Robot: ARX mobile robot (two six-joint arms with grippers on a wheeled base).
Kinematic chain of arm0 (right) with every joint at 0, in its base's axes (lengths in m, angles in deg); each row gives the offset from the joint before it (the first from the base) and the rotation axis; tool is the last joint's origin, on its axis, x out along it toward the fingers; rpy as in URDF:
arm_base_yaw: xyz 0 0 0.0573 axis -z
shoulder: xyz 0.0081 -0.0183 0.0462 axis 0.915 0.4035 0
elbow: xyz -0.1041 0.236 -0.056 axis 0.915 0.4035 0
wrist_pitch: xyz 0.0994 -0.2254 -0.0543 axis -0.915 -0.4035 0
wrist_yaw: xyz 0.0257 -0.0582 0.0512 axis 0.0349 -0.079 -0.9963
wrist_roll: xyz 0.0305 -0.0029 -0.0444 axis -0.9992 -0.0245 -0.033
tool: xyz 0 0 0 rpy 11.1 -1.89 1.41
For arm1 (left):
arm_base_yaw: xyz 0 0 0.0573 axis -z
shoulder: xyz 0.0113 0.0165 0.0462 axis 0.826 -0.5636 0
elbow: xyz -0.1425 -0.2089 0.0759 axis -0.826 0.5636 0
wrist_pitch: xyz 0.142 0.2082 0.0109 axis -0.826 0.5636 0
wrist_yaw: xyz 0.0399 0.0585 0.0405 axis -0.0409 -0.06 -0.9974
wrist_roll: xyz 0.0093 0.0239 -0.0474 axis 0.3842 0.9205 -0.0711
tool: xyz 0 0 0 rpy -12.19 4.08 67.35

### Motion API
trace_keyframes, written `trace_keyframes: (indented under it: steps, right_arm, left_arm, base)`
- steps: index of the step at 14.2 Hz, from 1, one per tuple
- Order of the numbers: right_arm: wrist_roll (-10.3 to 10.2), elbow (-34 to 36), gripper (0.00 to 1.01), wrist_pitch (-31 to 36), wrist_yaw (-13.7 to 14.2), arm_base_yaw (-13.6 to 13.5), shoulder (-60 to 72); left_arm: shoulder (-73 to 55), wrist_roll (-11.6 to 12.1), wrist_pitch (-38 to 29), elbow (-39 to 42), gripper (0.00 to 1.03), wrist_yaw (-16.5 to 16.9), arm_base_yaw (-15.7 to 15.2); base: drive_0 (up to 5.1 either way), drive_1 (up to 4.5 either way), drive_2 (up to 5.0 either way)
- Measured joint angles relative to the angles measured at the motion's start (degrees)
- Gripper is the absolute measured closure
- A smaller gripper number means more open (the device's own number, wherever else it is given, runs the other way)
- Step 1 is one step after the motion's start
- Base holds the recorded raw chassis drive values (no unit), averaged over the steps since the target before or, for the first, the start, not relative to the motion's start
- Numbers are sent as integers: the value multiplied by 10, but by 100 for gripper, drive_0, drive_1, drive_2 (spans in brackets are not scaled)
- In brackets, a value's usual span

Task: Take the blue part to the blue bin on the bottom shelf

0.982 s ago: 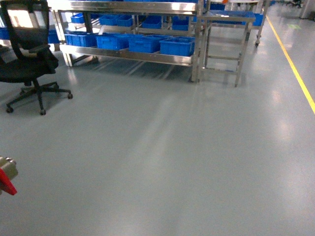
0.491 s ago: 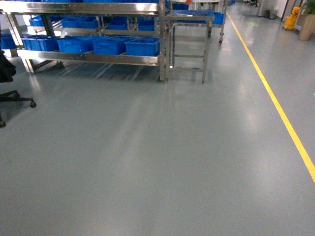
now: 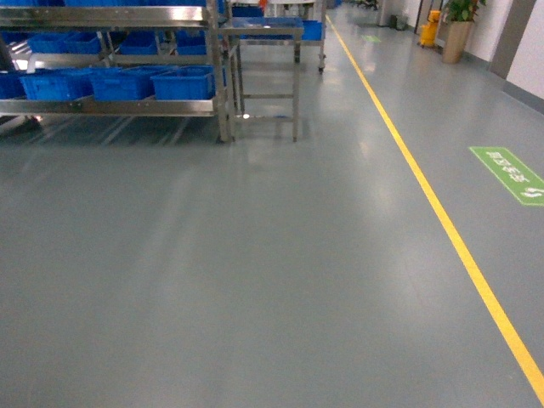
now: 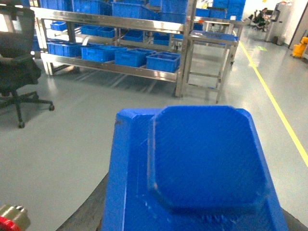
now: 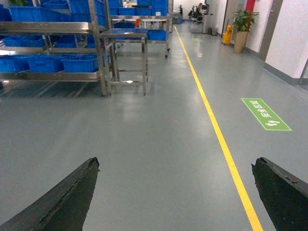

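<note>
In the left wrist view a blue part (image 4: 197, 168) fills the lower frame, with a raised eight-sided panel on top. It sits directly ahead of the left pincer, and the part is gripped. In the right wrist view the right pincer (image 5: 183, 192) is seen spread wide, its two dark fingertips (image 5: 67, 197) at the bottom corners with only floor between them.

The floor (image 3: 255, 272) is smooth grey and glossy, with soft reflections. A yellow line (image 3: 442, 221) is painted from 12 o'clock down toward 5 o'clock in the head view, and a green floor sign (image 3: 508, 174) lies at 3 o'clock. At 10 o'clock stands the steel rack; its bottom shelf (image 3: 110, 107) carries a row of blue bins (image 3: 183, 82). Just beside the rack's right end a small steel desk (image 3: 265, 76) with thin legs is seen. A potted plant (image 3: 459, 25) and a yellow bucket (image 3: 432, 25) stand at 1 o'clock. An office chair (image 4: 17, 62) is visible at 9 o'clock in the left wrist view.

Compared with a second ago, the rack has been shifted leftward in the head view, the chair has left that view, and the yellow line has been brought toward the middle.
</note>
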Motion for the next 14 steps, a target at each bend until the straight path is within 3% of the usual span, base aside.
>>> trace_keyframes:
  steps: [3,14]
  right_arm:
    - [0,0,3,0,0,0,0]
    - [0,0,3,-1,0,0,0]
  left_arm:
    - [0,0,0,0,60,1,2]
    - [0,0,-2,0,60,0,1]
  base:
    - [-15,-15,-15]
    - [-6,397,-409]
